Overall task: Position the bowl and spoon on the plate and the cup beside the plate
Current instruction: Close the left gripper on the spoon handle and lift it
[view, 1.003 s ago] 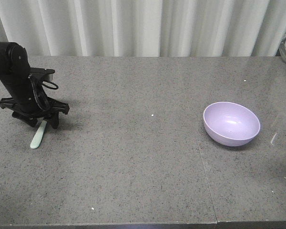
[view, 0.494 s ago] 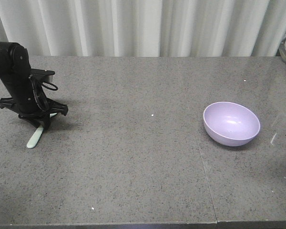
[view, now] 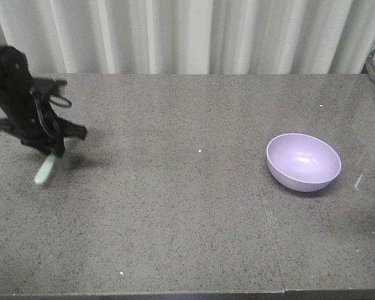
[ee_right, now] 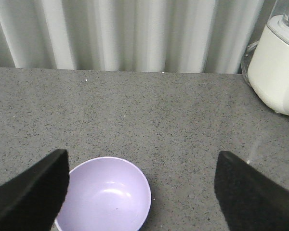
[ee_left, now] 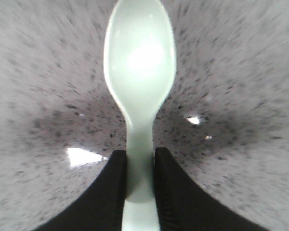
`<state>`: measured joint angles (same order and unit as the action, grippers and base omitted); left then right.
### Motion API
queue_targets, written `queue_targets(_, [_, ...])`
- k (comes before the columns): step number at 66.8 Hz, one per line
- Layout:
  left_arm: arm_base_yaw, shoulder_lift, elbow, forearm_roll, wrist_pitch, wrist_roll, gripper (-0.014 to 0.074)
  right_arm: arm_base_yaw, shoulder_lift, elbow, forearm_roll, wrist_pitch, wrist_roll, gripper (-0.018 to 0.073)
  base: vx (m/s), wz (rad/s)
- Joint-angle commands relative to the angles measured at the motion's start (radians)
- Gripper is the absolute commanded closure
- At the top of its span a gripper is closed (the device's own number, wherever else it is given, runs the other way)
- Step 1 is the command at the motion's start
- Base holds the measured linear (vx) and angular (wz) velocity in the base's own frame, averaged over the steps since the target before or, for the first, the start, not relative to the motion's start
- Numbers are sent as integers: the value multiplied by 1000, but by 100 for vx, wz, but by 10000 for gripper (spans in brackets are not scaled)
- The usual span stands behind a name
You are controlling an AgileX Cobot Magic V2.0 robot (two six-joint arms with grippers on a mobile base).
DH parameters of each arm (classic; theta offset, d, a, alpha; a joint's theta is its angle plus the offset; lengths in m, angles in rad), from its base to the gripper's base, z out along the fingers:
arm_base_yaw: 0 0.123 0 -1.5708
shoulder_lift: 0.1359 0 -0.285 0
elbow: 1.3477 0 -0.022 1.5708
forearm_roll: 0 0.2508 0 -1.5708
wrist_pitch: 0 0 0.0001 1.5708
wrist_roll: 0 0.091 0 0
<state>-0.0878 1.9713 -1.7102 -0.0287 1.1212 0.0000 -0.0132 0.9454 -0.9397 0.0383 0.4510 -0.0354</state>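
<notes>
Left gripper (ee_left: 139,156) clamps 1 spoon (ee_left: 140,67); right gripper (ee_right: 142,161) is spread wide off to the right of 1 bowl (ee_right: 103,195)

Grey speckled stone table (view: 175,206), seam right of centre; lavender bowl (view: 303,161) upright on right side.

A: Location type?
B: Kitchen-style counter. There's a grey speckled stone countertop (view: 175,219) with a slab seam (view: 267,225) at lower right. A white countertop appliance (ee_right: 277,67) sits at upper right of the right wrist view, and a plastic bowl (view: 303,161) is out.
A: Home or lab?
B: Can't tell. A white pleated curtain (view: 187,37) spans the whole top and hides the room.
</notes>
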Motion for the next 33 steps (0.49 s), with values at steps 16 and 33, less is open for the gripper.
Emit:
queue_targets(16, [-7, -378, -27, -15, -190, -18, 601, -1, -6, -30, 21, -66, 1, -28, 0, 0])
queue_targets(33, [-7, -538, -27, -24, -252, -18, 596, -3, 146, -165, 14, 91, 21, -28, 0, 0])
